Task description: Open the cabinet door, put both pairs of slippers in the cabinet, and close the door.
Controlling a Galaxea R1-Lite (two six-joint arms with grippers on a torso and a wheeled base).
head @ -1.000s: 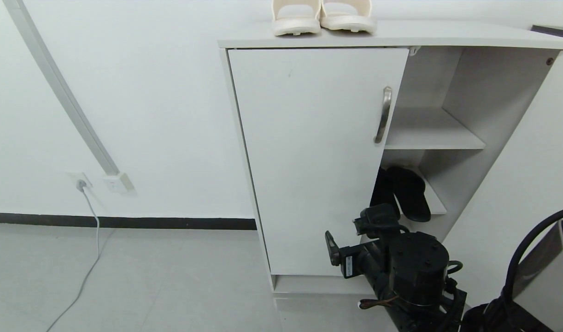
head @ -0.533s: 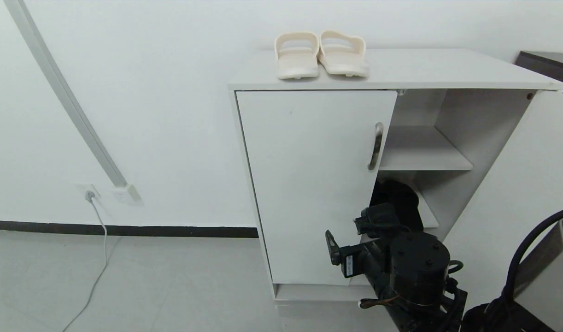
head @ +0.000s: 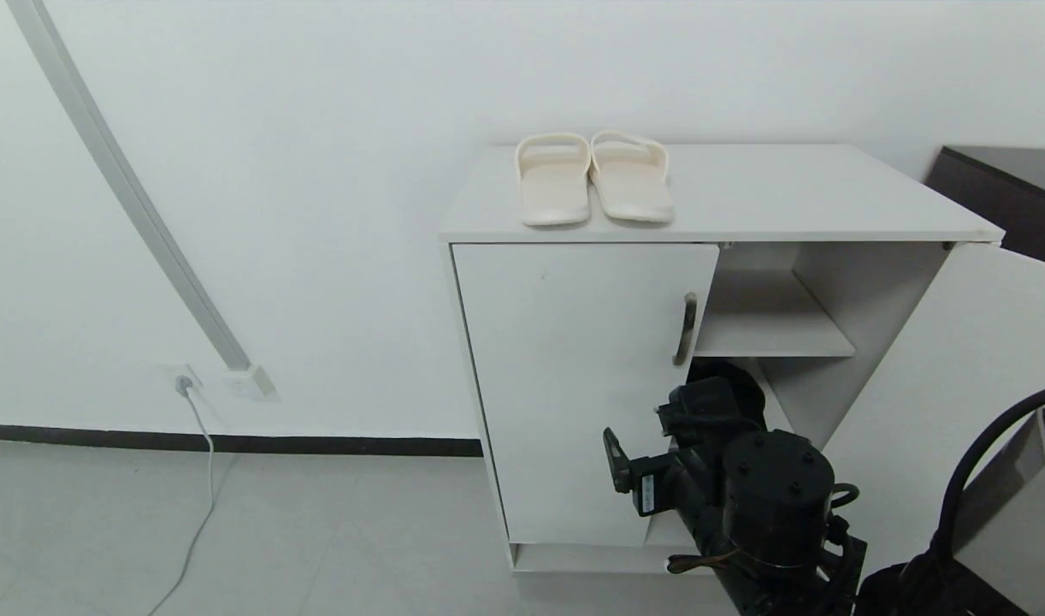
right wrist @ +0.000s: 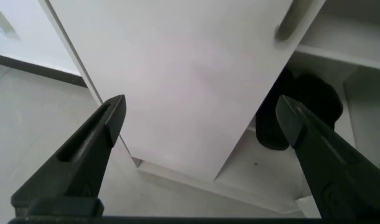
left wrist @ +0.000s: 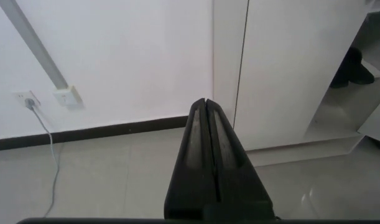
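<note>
Standing against a white wall (head: 317,128) on a grey floor (head: 232,547), the cabinet (head: 788,192) has its left door (head: 574,385) shut and its right door (head: 959,385) open. Cream slippers (head: 593,175) sit paired on the cabinet's top surface. The right wrist view shows black slippers (right wrist: 298,109) on a low shelf inside. Right claw (right wrist: 200,106): fingers apart, facing the shut door. Left claw (left wrist: 205,106): fingers together, pointing left of the cabinet, near a wall socket (left wrist: 27,99).

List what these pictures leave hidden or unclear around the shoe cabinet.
- Black slippers: head view, the right arm and the closed door cover most of them; their number cannot be told.
- Space behind the closed door: hidden by it in every view.
- Open door: head view, cut off by the right edge.
</note>
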